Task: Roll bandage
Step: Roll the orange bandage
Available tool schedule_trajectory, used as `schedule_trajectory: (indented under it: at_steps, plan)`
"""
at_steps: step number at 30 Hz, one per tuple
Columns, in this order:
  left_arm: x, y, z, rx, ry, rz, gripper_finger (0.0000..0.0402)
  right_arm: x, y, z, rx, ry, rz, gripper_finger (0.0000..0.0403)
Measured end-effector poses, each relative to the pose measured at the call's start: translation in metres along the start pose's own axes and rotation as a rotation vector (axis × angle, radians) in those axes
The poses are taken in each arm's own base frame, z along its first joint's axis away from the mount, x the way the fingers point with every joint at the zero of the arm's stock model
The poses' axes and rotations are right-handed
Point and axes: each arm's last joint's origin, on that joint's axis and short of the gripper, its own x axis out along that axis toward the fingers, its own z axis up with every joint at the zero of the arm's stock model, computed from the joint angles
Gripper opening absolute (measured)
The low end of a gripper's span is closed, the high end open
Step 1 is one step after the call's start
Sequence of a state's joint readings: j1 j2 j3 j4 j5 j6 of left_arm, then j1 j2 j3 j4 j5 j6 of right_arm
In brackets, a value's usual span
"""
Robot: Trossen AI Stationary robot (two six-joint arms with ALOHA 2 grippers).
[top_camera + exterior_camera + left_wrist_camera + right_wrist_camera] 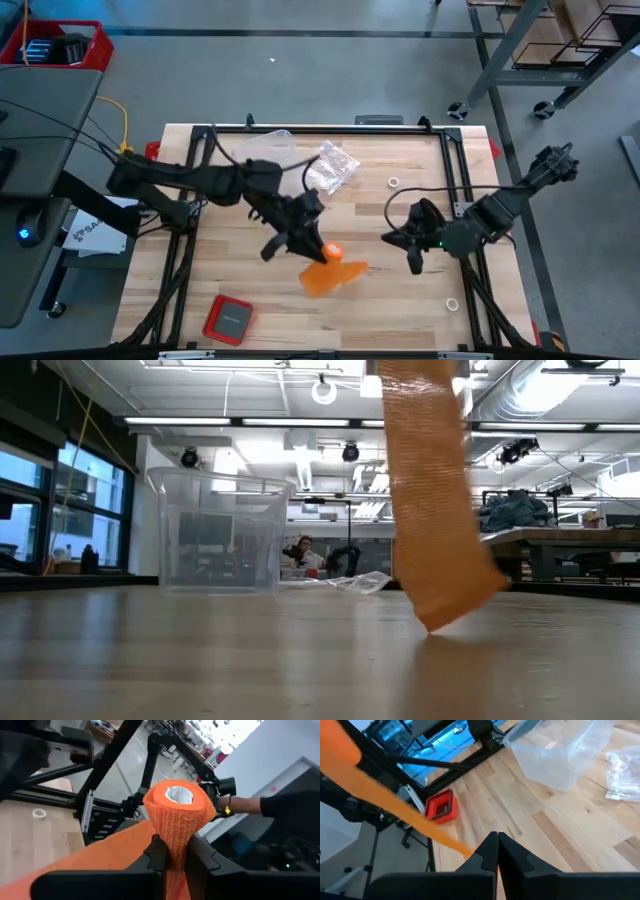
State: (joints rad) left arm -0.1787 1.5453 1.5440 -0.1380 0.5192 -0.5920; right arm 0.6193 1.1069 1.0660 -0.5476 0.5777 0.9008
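The orange bandage is partly wound into a roll (177,805) with a white core, and its loose strip (330,277) trails down from the roll. In the low view the strip (432,500) hangs from above with its lower end on the table. My left gripper (312,243) is above the table's middle, shut on the roll. My right gripper (415,262) is shut and empty, high over the table to the right of the strip. The strip (395,802) ends just beyond its fingertips in the right wrist view. My left gripper pinches the roll's lower part (175,840) between its two fingers, and the roll is squeezed narrow there while its open end flares out past the fingertips. The roll is lifted clear of the table. The loose strip hangs slack from it down to the wood.
A clear plastic container (255,150) and a crinkled clear bag (335,170) lie at the table's far middle. A red square case (228,318) lies near the front left. Small white rings (394,183) (452,303) lie on the right. A person sits far beyond the table (303,552).
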Motion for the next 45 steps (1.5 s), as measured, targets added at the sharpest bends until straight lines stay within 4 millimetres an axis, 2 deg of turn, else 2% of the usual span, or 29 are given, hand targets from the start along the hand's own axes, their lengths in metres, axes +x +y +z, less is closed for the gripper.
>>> schedule_trajectory:
  at_steps: [3, 6, 10, 13, 16, 23, 28, 32, 35, 40, 45]
  plan:
    - [0.009, 0.004, -0.006, 0.005, 0.009, 0.027, 0.0029, -0.002, 0.0, -0.004, -0.006, 0.006, -0.016, 0.0]
    - [0.012, 0.017, -0.02, -0.025, 0.05, 0.115, 0.0029, -0.004, 0.001, -0.006, -0.009, 0.013, -0.011, 0.0]
    - [0.005, 0.032, -0.04, -0.063, 0.108, 0.3, 0.0029, -0.003, 0.002, -0.011, 0.036, 0.054, -0.013, 0.0]
    - [-0.005, 0.041, -0.051, -0.09, 0.135, 0.45, 0.0029, 0.005, 0.003, -0.023, 0.06, 0.138, -0.045, 0.0]
    - [-0.014, 0.051, -0.057, -0.123, 0.149, 0.577, 0.0029, 0.024, 0.009, -0.041, 0.089, 0.237, -0.085, 0.0]
    - [-0.052, 0.057, -0.041, -0.143, 0.068, 0.767, 0.0029, 0.087, 0.029, -0.091, 0.148, 0.42, -0.077, 0.0]
    - [-0.082, 0.052, -0.037, -0.144, 0.059, 0.872, 0.0029, 0.122, 0.032, -0.118, 0.273, 0.43, -0.115, 0.0]
    - [-0.088, 0.051, -0.041, -0.154, 0.101, 0.904, 0.0029, 0.153, 0.022, -0.134, 0.364, 0.411, -0.19, 0.0]
    - [-0.088, 0.05, -0.044, -0.159, 0.126, 0.909, 0.0029, 0.171, 0.015, -0.138, 0.438, 0.345, -0.231, 0.0]
    - [-0.085, 0.051, -0.047, -0.161, 0.152, 0.915, 0.0029, 0.187, 0.001, -0.123, 0.491, 0.237, -0.273, 0.0]
    - [-0.085, 0.05, -0.048, -0.162, 0.152, 0.923, 0.0029, 0.196, -0.015, -0.113, 0.522, 0.294, -0.325, 0.0]
